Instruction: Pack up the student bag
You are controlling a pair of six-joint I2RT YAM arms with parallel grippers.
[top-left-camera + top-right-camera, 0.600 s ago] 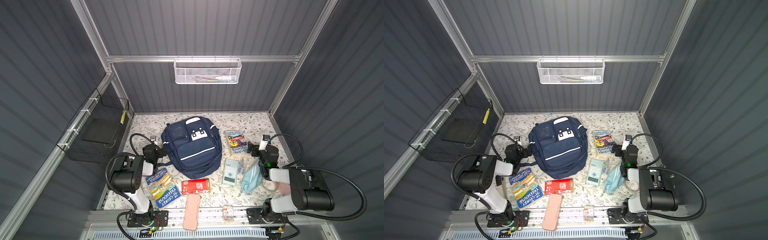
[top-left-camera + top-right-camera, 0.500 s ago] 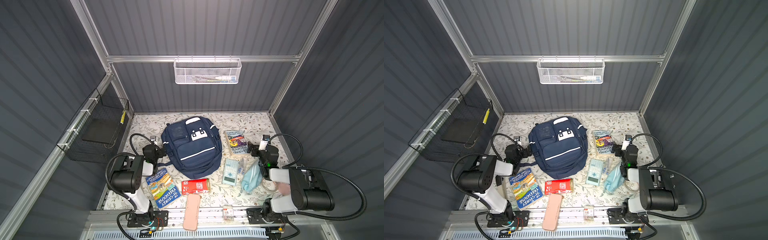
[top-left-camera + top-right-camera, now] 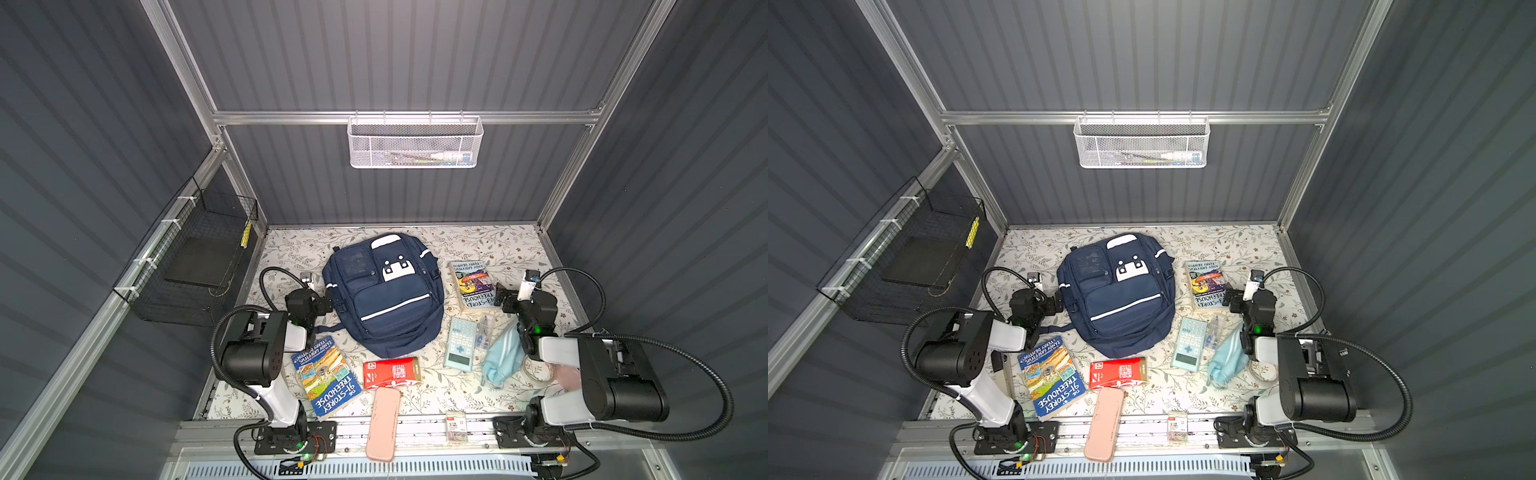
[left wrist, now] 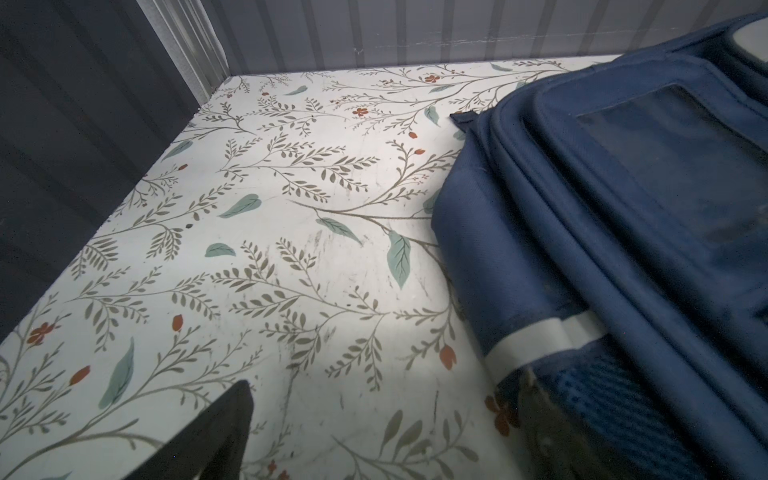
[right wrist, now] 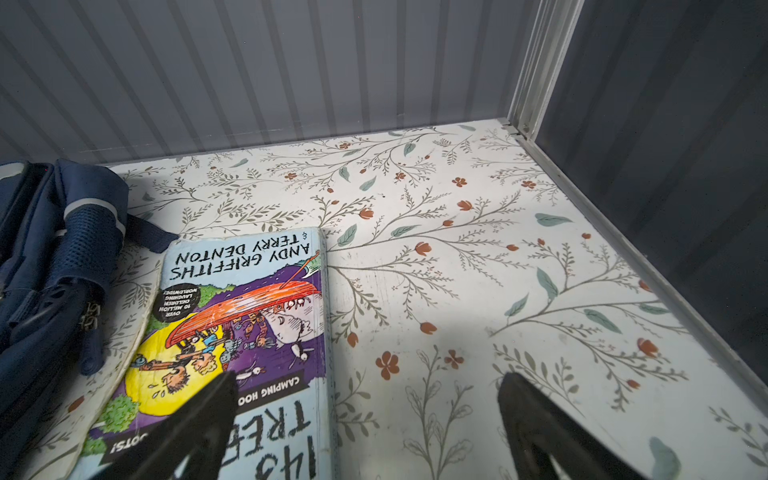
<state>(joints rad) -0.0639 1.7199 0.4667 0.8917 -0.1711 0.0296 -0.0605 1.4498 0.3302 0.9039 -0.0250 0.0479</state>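
The student bag [image 3: 384,299] [image 3: 1117,299], navy with white stripes, lies flat and zipped at the middle of the floral table. My left gripper [image 3: 327,305] [image 3: 1057,305] sits low at the bag's left side, open and empty. In the left wrist view one finger [image 4: 232,415] is over bare table and the other is a blur against the student bag [image 4: 623,208]. My right gripper [image 3: 500,299] [image 5: 368,399] is open and empty at the near right corner of a purple Treehouse book [image 3: 473,284] [image 5: 249,332], one finger above its cover, the other above the table.
Near the front lie a blue Treehouse book [image 3: 326,376], a red packet [image 3: 390,372], a pink pencil case [image 3: 382,422], a light-blue calculator [image 3: 460,343] and a light-blue pouch [image 3: 503,359]. A white mesh basket [image 3: 413,143] hangs on the back wall, a black wire basket [image 3: 199,262] on the left wall.
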